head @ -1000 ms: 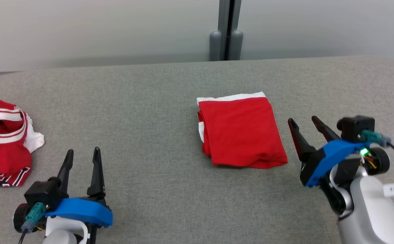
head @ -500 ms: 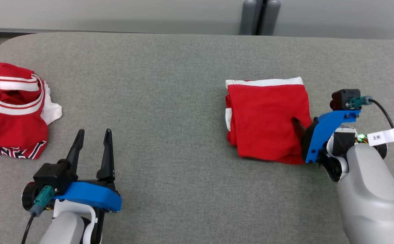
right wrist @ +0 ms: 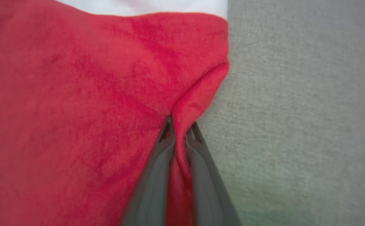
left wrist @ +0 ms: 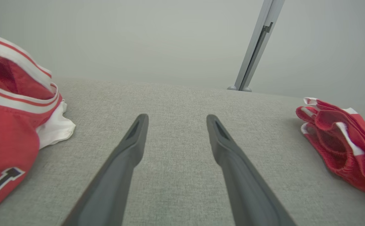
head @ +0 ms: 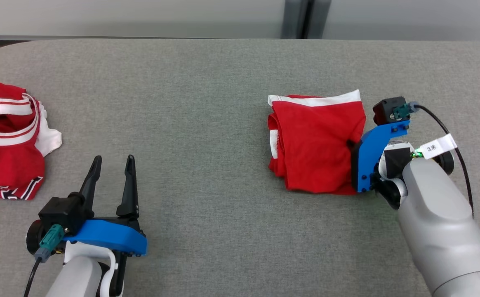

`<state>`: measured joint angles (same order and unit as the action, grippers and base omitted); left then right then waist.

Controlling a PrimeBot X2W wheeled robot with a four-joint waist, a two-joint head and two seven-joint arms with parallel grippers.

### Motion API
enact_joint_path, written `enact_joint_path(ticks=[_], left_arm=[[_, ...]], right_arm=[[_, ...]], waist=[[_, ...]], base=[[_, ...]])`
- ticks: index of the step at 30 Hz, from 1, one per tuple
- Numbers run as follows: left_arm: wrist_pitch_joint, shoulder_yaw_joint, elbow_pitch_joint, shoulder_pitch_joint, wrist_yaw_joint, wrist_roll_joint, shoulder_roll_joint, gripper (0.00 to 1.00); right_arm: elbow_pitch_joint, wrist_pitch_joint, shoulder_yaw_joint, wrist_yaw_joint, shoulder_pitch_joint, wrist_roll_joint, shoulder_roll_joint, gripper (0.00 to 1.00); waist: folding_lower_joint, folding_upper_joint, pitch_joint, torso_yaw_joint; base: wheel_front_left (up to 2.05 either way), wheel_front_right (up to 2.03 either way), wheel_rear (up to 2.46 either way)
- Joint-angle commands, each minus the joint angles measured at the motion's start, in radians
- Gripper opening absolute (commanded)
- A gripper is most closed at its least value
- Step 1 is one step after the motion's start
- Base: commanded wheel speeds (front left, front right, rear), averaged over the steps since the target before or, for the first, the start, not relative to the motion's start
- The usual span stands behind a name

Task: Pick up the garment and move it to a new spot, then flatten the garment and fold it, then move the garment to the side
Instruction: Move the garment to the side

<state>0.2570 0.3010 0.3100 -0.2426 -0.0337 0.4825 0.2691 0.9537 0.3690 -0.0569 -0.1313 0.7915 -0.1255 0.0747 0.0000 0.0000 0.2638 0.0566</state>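
Grey table (head: 207, 103), red garment (head: 314, 144) between right jaws

The light is bright and even and seems to come from above. The gray table (head: 207, 103) has no shiny spots. Shadows are soft, with just a thin dark line under the near edge of the folded garment (head: 314, 144). The head view is sharp. In the left wrist view the left gripper (left wrist: 176, 116) gets fuzzy low down, and the pile of red clothes (left wrist: 10, 125) at the side is blurry. The right wrist view is soft all over: the right gripper (right wrist: 181, 121) is blurred, and a faint green glow sits on the table at the bottom.
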Motion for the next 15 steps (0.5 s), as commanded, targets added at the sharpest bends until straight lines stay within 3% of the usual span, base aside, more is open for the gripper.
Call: enact_joint_path(ticks=[1,7,8,15], left_arm=[[0.003,-0.003,-0.005,-0.004,0.006,0.002,-0.001,1.0],[0.006,-0.013,-0.021,-0.034,0.009,-0.002,0.001,1.0],[0.006,-0.013,-0.021,-0.034,0.009,-0.002,0.001,1.0],[0.007,-0.018,-0.056,-0.088,0.011,-0.017,0.003,1.0]], right_arm=[[-0.01,0.016,-0.039,0.001,0.023,-0.005,0.036,0.0],[-0.152,0.085,-0.258,0.0,0.073,-0.066,0.218,0.0],[-0.152,0.085,-0.258,0.0,0.073,-0.066,0.218,0.0],[-0.321,0.122,-0.329,0.0,0.073,-0.14,0.511,0.0]], waist=[[0.0,0.0,-0.003,-0.014],[0.0,0.0,0.016,-0.089],[0.0,0.0,0.016,-0.089],[0.0,0.0,0.109,-0.161]], base=[[0.0,0.0,0.0],[0.0,0.0,0.0],[0.0,0.0,0.0],[0.0,0.0,0.0]])
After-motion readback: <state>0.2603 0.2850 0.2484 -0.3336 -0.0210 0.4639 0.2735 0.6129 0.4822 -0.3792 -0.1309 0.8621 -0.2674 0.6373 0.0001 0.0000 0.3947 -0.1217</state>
